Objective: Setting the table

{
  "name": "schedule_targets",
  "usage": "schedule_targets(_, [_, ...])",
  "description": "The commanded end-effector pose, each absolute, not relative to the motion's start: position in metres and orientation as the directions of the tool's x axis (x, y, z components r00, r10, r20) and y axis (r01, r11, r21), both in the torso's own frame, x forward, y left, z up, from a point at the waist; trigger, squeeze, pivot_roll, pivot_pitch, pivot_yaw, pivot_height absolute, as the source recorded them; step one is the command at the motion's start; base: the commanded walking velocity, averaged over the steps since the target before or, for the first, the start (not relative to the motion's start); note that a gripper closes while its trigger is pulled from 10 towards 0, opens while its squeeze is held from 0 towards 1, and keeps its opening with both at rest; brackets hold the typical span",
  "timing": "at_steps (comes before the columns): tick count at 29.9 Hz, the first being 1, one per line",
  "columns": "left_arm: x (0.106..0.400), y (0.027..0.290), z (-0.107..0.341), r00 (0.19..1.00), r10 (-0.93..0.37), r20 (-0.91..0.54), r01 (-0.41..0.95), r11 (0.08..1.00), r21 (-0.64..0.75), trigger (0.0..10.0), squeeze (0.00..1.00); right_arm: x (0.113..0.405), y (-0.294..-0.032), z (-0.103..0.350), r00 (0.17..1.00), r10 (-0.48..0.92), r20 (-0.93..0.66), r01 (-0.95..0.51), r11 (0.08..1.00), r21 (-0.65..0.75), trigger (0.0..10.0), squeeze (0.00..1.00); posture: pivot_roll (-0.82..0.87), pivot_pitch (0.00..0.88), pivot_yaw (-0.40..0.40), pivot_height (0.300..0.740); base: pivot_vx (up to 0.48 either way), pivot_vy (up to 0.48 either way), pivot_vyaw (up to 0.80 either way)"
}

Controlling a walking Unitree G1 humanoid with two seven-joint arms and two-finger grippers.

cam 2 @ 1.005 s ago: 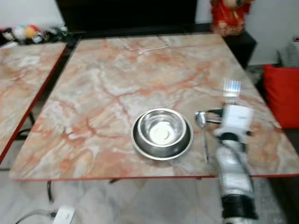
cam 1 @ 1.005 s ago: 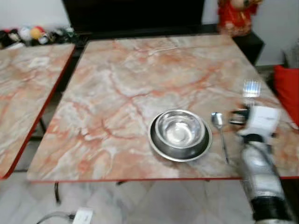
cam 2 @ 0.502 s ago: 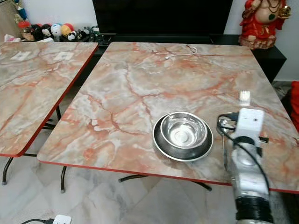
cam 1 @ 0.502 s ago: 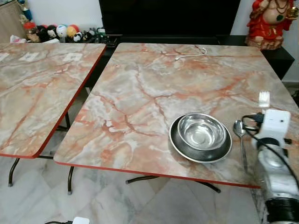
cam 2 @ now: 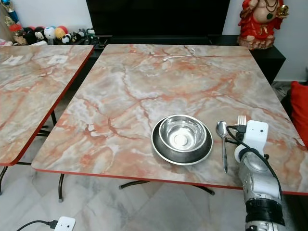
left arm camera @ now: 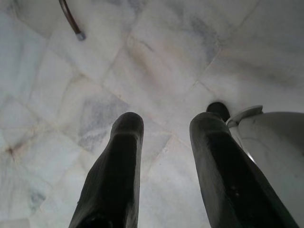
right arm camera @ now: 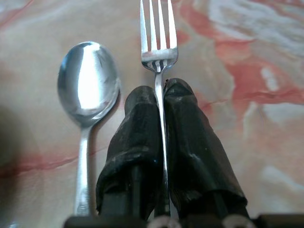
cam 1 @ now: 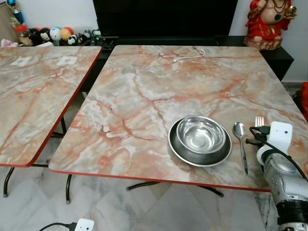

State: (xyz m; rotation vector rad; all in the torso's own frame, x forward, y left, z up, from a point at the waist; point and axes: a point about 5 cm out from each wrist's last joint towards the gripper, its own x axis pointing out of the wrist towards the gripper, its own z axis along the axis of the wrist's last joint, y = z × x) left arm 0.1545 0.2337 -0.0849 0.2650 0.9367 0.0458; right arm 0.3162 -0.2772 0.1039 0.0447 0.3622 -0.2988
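Note:
A steel bowl (cam 1: 200,134) sits in a steel plate (cam 1: 179,148) near the front edge of the marble table (cam 1: 159,91). A spoon (cam 1: 239,139) lies just right of the plate. My right gripper (right arm camera: 160,92) is shut on a fork (right arm camera: 158,33), whose tines (cam 1: 259,121) point away from me, low over the table right of the spoon (right arm camera: 88,85). The right arm (cam 1: 284,178) reaches in from the front right. My left gripper (left arm camera: 166,126) hangs open over the tiled floor, nothing between its fingers.
A second marble table (cam 1: 33,91) stands to the left across a narrow gap. A white cable (cam 1: 188,55) lies at the far side of the table. A dark TV stand (cam 1: 163,19) and a red figurine (cam 1: 267,21) stand behind. The white camera housing on my left gripper hangs above the floor.
The camera has shifted and steadied. My right gripper has lowered the fork toward the table beside the spoon; its tines now sit lower and nearer the spoon's bowl.

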Motion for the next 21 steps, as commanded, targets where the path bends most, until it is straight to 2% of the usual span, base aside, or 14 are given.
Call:
schedule_targets(1, [0.147, 0.233, -0.088, 0.567, 0.149, -0.810, 0.088, 0.967, 0.239, 10.0, 0.00, 0.316, -0.280, 0.102, 0.884, -0.266, -0.385, 0.296, 0.955, 0.021, 10.0, 0.00, -0.09, 0.049, 0.039, 0.740, 0.000, 0.000, 0.00])
schedule_targets(6, [0.147, 0.232, -0.089, 0.567, 0.150, -0.810, 0.081, 0.968, 0.236, 10.0, 0.00, 0.314, -0.282, 0.101, 0.882, -0.251, -0.399, 0.257, 0.966, -0.040, 10.0, 0.00, -0.09, 0.058, 0.036, 0.740, 0.000, 0.000, 0.00])
schedule_targets(21, [0.149, 0.234, -0.088, 0.571, 0.158, -0.806, 0.073, 0.968, 0.241, 10.0, 0.00, 0.307, -0.283, 0.086, 0.872, -0.272, -0.407, 0.278, 0.959, -0.046, 10.0, 0.00, -0.09, 0.066, 0.040, 0.740, 0.000, 0.000, 0.00])
